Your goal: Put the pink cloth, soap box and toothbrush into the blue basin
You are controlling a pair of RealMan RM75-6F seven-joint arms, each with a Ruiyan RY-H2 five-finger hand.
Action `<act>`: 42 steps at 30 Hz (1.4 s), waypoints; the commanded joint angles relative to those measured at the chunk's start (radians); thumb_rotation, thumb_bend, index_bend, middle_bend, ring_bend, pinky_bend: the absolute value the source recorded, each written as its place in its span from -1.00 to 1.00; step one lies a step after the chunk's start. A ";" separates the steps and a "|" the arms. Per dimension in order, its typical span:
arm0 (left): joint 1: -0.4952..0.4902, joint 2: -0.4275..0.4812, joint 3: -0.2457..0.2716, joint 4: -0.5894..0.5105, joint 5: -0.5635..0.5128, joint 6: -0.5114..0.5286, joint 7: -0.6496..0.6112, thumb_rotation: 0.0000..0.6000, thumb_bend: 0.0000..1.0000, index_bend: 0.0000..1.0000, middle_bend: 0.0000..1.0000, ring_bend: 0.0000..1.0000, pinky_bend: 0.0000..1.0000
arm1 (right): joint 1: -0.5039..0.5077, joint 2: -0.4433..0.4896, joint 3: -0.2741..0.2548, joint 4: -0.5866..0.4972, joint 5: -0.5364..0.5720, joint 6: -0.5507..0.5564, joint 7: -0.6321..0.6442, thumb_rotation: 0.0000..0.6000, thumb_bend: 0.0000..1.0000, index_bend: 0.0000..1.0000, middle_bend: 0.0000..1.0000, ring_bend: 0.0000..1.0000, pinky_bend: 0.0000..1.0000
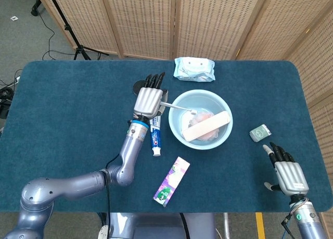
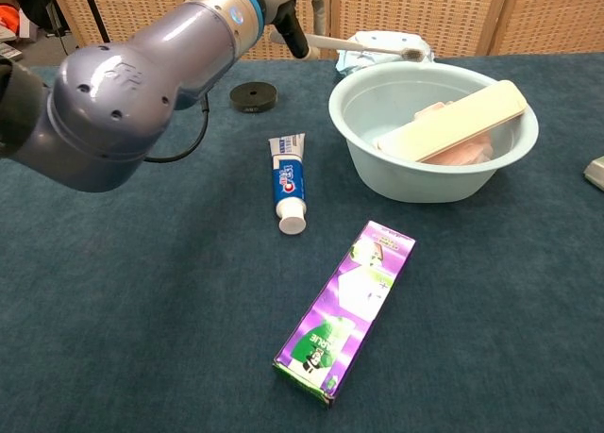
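We see the toothbrush (image 1: 177, 107) held in the air by our left hand (image 1: 147, 100), which grips its handle while the bristle end reaches out over the blue basin (image 1: 201, 119) from the 9 o'clock side. In the chest view the toothbrush (image 2: 363, 44) runs almost level above the basin's (image 2: 429, 174) far-left rim, with the brush head over the bowl.

Inside the basin, the soap box (image 1: 208, 125) lies slantwise, 1 end propped on the rim toward 3 o'clock, and the pink cloth (image 1: 200, 117) sits partly under it. The chest view shows the soap box (image 2: 453, 122) leaning across the bowl with the pink cloth (image 2: 467, 153) peeking out below it.

At 9 o'clock from the basin a toothpaste tube (image 1: 155, 133) lies on the table (image 1: 62, 119), cap toward us. At 7 o'clock lies a purple box (image 1: 172, 181). A black disc (image 2: 254, 97) sits at 10 o'clock, partly hidden behind our left hand in the head view. A wipes pack (image 1: 194, 69) rests at 12 o'clock, and a small green packet (image 1: 259, 133) at 3 o'clock.

Our right hand (image 1: 289, 174) sits near the table's near-right corner, holding nothing, fingers stretched and apart.
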 commanded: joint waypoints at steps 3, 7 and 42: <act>-0.101 -0.077 -0.031 0.148 -0.006 -0.058 -0.052 1.00 -0.12 0.84 -0.97 -1.00 -1.00 | 0.000 0.003 0.006 0.011 0.012 -0.001 0.014 1.00 -0.79 -0.89 -1.00 -1.00 -0.73; -0.171 -0.129 -0.045 0.261 0.005 -0.095 -0.098 1.00 -0.12 0.84 -0.97 -1.00 -1.00 | -0.001 0.006 0.011 0.022 0.026 -0.003 0.027 1.00 -0.79 -0.89 -1.00 -1.00 -0.73; -0.204 -0.185 -0.003 0.402 0.090 -0.096 -0.257 1.00 -0.69 -0.74 -1.00 -1.00 -1.00 | 0.002 0.013 0.010 0.028 0.025 -0.007 0.047 1.00 -0.79 -0.89 -1.00 -1.00 -0.73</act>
